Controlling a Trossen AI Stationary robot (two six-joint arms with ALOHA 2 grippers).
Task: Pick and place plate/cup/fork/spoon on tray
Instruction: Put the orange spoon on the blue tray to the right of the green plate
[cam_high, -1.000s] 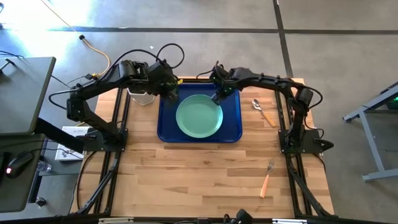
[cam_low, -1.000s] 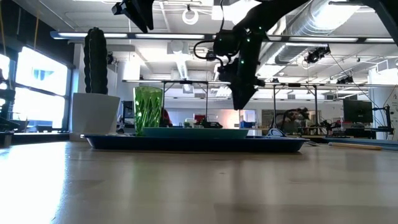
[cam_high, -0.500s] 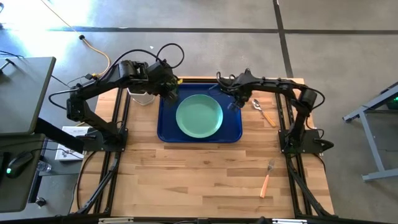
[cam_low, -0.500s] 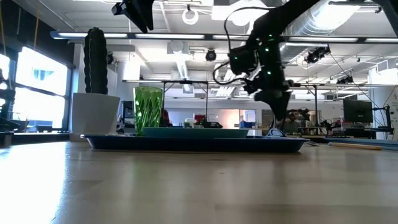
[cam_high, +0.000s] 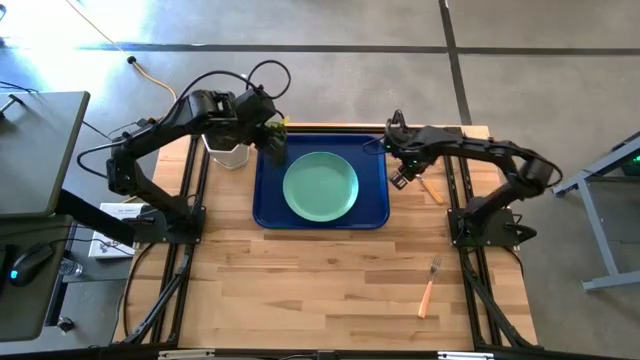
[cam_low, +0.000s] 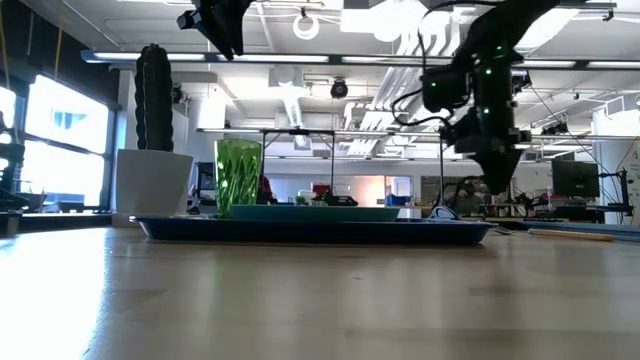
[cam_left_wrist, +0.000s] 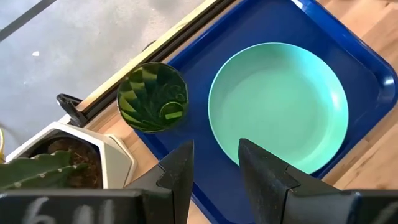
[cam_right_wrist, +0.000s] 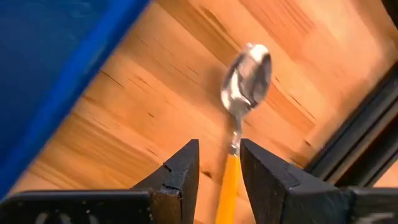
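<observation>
The mint-green plate (cam_high: 320, 186) and the green cup (cam_left_wrist: 152, 98) stand on the dark blue tray (cam_high: 372, 214), the cup in its far left corner. The spoon (cam_right_wrist: 249, 73) lies on the wood just right of the tray, with its bowl toward the far edge. The fork (cam_high: 430, 285) lies near the front right. My left gripper (cam_left_wrist: 214, 171) is open and empty, high above the cup. My right gripper (cam_right_wrist: 217, 168) is open and hovers over the spoon's orange handle (cam_right_wrist: 228, 183). In the low view my right gripper (cam_low: 497, 178) is clear of the table.
A white hexagonal pot with a cactus (cam_high: 228, 152) stands just left of the tray's far left corner, also in the left wrist view (cam_left_wrist: 68, 155). The table's black frame rails run along its left and right sides. Bare wood lies in front of the tray.
My right gripper has moved from above the plate's far right rim toward the table's right edge, off the tray, and now hangs over the spoon. The plate, cup and spoon have stayed where they were.
</observation>
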